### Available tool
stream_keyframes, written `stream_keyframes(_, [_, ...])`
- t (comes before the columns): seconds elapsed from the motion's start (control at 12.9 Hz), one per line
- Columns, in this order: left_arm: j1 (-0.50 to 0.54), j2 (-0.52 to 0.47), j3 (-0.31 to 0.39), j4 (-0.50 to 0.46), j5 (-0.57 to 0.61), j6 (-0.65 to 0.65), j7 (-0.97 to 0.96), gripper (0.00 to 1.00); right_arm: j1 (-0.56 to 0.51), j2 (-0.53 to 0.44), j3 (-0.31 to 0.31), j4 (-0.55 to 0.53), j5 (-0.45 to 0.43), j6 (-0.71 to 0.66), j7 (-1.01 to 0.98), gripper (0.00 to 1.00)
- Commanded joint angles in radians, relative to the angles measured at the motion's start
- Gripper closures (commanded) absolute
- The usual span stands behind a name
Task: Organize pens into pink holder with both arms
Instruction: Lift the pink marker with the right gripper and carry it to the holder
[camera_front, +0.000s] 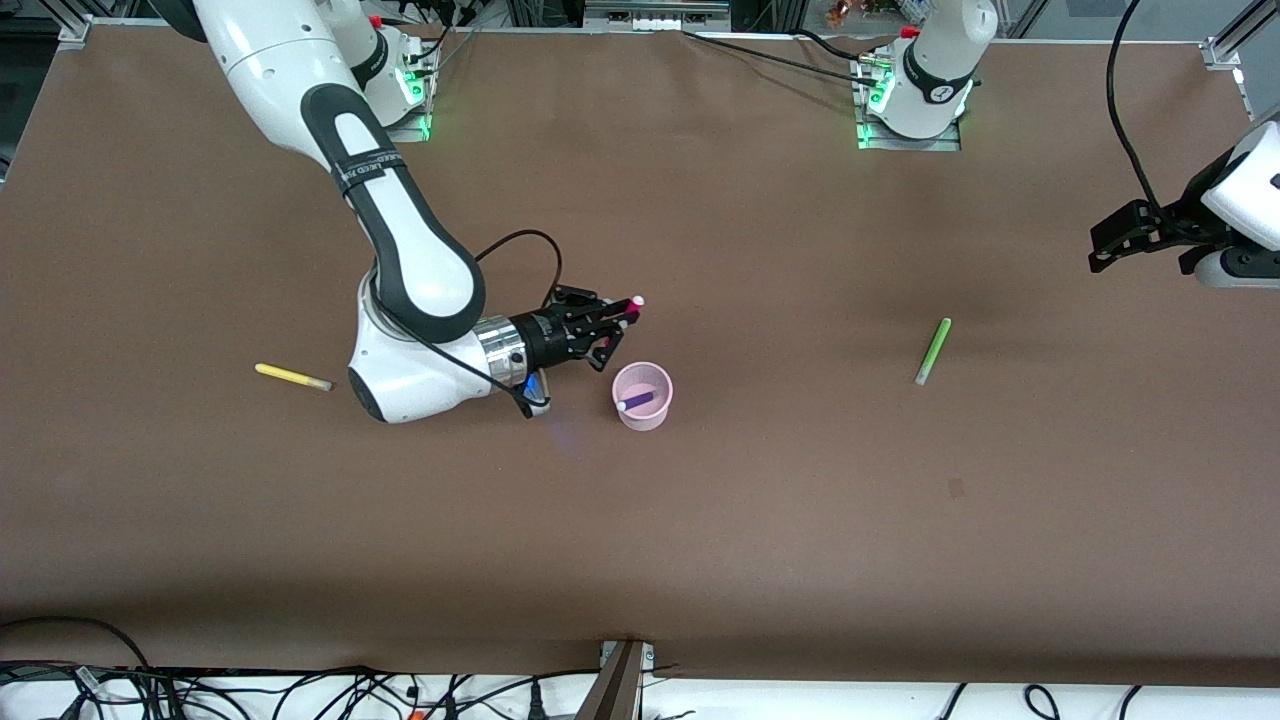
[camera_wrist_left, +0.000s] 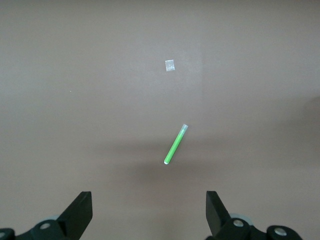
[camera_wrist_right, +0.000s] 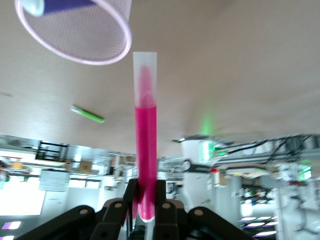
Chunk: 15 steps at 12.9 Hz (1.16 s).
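Right gripper (camera_front: 612, 322) clenched on the magenta-pink pen (camera_front: 630, 308), held in the air just beside the pink holder (camera_front: 642, 396), toward the robots' bases from it; pen's pale cap (camera_wrist_right: 144, 64) pointing away from the fingers, close to the holder's rim (camera_wrist_right: 75, 35) in the right wrist view

Purple pen (camera_front: 637, 401) already lying tilted inside the holder, pale end at the rim

Yellow pen (camera_front: 292, 377) flat on the brown table (camera_front: 760, 520) toward the right arm's end, well apart from the holder

Light green pen (camera_front: 933, 351) flat on the table toward the left arm's end, seen below the camera in the left wrist view (camera_wrist_left: 176, 144)

Left gripper (camera_front: 1128, 238) released, fingers (camera_wrist_left: 80, 212) spread wide, waiting high above the table's left-arm end, near the light green pen
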Motion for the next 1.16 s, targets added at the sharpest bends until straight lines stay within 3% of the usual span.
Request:
stream_keyframes(0.0, [-0.002,0.002,0.007,0.006,-0.019,0.004,0.002,0.00,0.024,0.001,0.002,0.003,0.063,0.066,0.073,1.00])
stream_keyframes(0.23, [-0.002,0.002,0.007,0.006,-0.019,0.004,0.002,0.00,0.048,0.013,0.003,0.004,0.074,0.132,0.080,1.00])
stream_keyframes(0.62, [-0.002,0.001,0.007,0.006,-0.019,0.001,0.004,0.00,0.056,0.121,0.026,0.154,0.076,0.172,0.127,1.00])
stream_keyframes(1.09, [-0.002,0.001,0.007,0.006,-0.019,0.001,0.002,0.00,0.054,0.171,0.051,0.199,0.074,0.232,0.123,1.00])
